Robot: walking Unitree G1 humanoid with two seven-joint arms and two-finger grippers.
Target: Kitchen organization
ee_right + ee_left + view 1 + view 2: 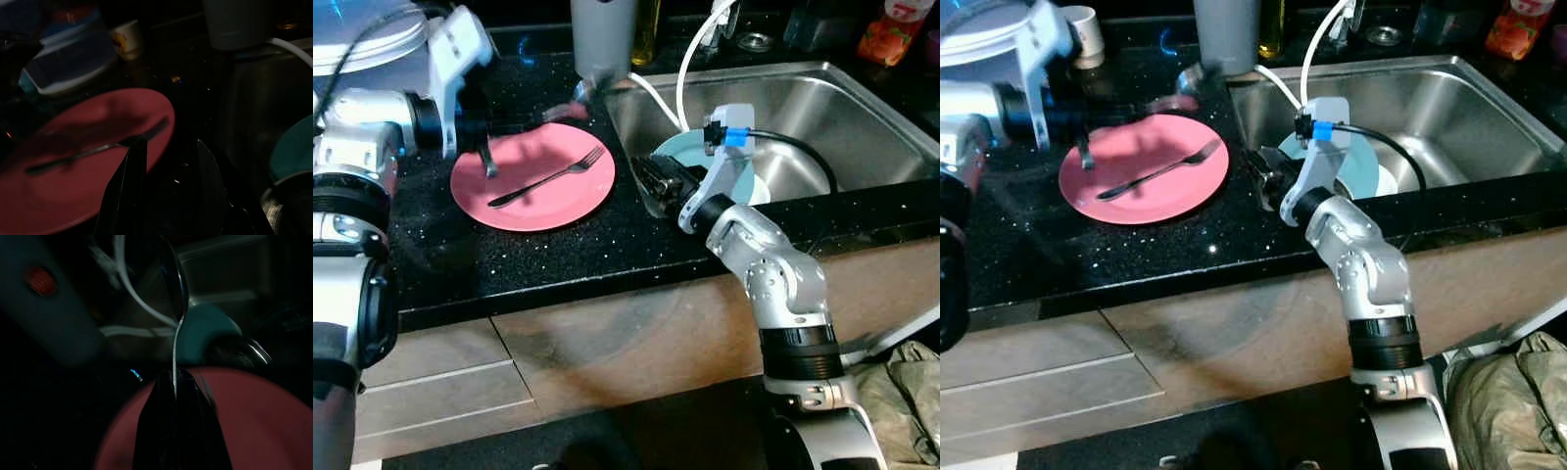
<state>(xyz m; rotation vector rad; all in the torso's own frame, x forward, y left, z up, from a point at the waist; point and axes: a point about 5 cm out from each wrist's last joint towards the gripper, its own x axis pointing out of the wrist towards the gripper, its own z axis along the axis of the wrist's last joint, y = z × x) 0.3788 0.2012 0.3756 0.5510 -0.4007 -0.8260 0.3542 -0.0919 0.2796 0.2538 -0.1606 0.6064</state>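
left gripper (pixel 176 382), frame upper left: pinching spoon (pixel 175 289) above pink plate (pixel 558 201), likely to join fork (pixel 548 176) | right gripper (pixel 168 152), centre by sink (pixel 842 117): fingers apart, empty, waiting

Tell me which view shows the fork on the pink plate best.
The left eye view: the fork lies whole and sharp on the pink plate, tines toward the sink. The right eye view shows it as well, slightly smaller. The right wrist view shows it dim and blurred beyond the right gripper.
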